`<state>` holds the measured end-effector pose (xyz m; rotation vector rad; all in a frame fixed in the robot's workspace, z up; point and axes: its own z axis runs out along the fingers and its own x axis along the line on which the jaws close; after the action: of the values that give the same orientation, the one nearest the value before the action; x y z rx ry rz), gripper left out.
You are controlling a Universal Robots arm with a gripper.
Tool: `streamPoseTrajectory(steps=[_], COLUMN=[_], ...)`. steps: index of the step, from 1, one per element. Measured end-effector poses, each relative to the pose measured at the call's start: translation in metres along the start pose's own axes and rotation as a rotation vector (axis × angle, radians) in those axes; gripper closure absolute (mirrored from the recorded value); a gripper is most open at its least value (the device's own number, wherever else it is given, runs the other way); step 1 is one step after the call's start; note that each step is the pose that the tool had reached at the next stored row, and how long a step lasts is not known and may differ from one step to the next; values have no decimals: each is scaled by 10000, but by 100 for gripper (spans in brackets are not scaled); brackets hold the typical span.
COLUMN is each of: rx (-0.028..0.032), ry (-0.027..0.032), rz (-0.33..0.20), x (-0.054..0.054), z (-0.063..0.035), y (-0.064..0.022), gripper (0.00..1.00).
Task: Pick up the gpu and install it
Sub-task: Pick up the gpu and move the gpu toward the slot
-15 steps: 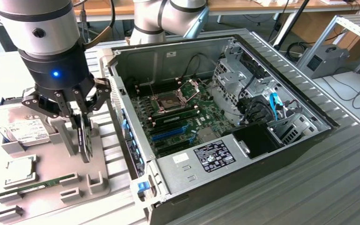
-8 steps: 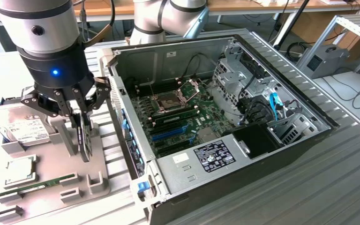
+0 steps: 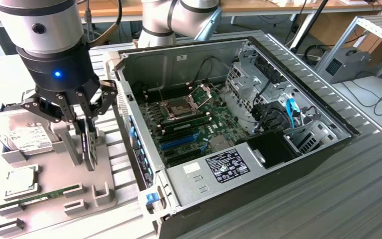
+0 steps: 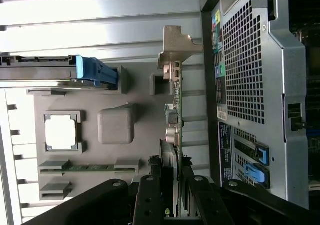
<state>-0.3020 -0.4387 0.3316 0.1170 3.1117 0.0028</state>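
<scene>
The gpu (image 3: 89,149) stands on edge over the grey parts holder (image 3: 58,206), at the exterior view's left, beside the open computer case (image 3: 198,179). My gripper (image 3: 86,127) comes down on it from above, with a finger against each face of the card. In the wrist view the gpu (image 4: 174,117) is edge-on, its silver end bracket (image 4: 176,45) at the far end, and my gripper (image 4: 171,197) is shut on the near end. I cannot tell whether the card's lower edge still rests in the holder.
The holder also carries a hard drive (image 3: 25,137), a processor chip (image 3: 22,180) and a memory stick (image 3: 42,195). Inside the case lies the motherboard (image 3: 191,117) with blue slots (image 3: 177,142). A second arm's base (image 3: 171,17) stands behind the case. Ribbed metal table (image 3: 350,199) surrounds everything.
</scene>
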Motion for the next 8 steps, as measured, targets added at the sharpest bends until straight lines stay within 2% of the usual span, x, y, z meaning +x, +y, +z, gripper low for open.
streamPoseTrajectory(steps=[8], rx=[0], ry=[1], rz=[0], x=[-1], z=[-43], y=[2], gripper=[74])
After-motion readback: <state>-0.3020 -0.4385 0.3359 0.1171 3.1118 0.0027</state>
